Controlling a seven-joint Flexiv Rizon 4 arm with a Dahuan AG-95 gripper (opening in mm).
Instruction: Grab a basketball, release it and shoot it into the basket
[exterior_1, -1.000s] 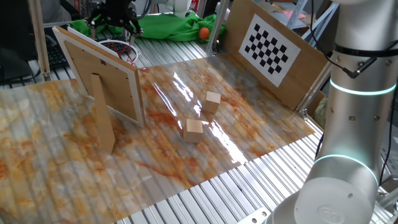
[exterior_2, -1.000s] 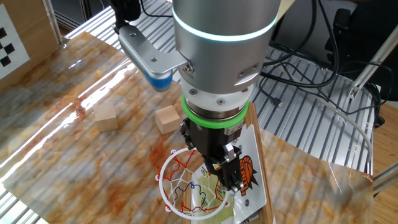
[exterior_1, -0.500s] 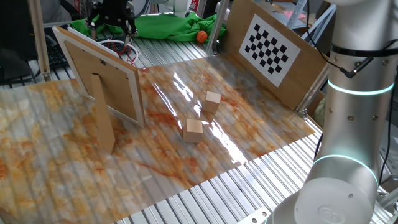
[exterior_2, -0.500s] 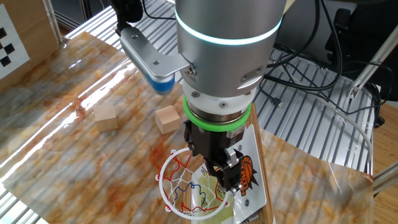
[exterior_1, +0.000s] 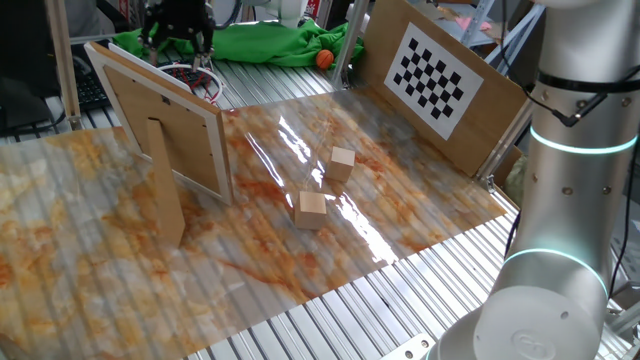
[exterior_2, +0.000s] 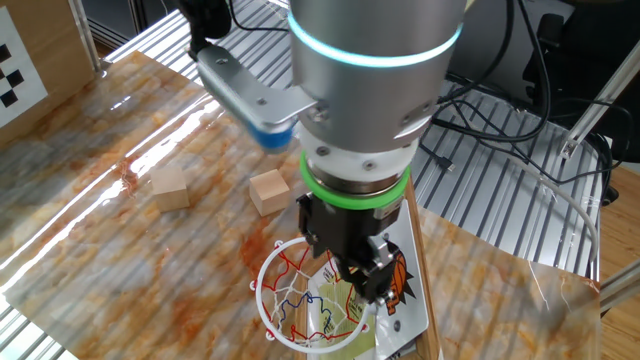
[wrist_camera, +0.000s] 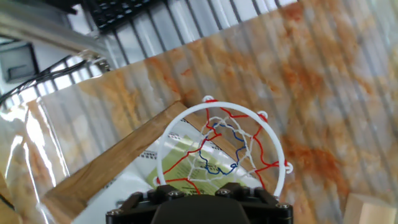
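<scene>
The basket (exterior_2: 262, 285), a white ring with red, white and blue netting, hangs on the upright wood-framed panel (exterior_1: 170, 120). It also shows in the one fixed view (exterior_1: 190, 78) and in the hand view (wrist_camera: 217, 149). My gripper (exterior_2: 362, 285) hangs just above the ring beside the panel, and its fingers look spread with nothing between them. In the one fixed view the gripper (exterior_1: 180, 40) is at the top left. The basketball (exterior_1: 325, 58), a tiny orange ball, lies far back by the green cloth, well away from the basket. The hand view shows only the gripper body's edge, not the fingers.
Two tan wooden cubes (exterior_1: 342, 162) (exterior_1: 311, 209) sit mid-mat; they also show in the other fixed view (exterior_2: 171, 188) (exterior_2: 268, 190). A brown board with a checkerboard (exterior_1: 435, 75) stands at the right. A green cloth (exterior_1: 260, 42) lies behind. The robot's base stands at the front right.
My gripper has stayed at the same height above the hoop. The orange ball at the back has shifted slightly by the green cloth. The cubes have not moved.
</scene>
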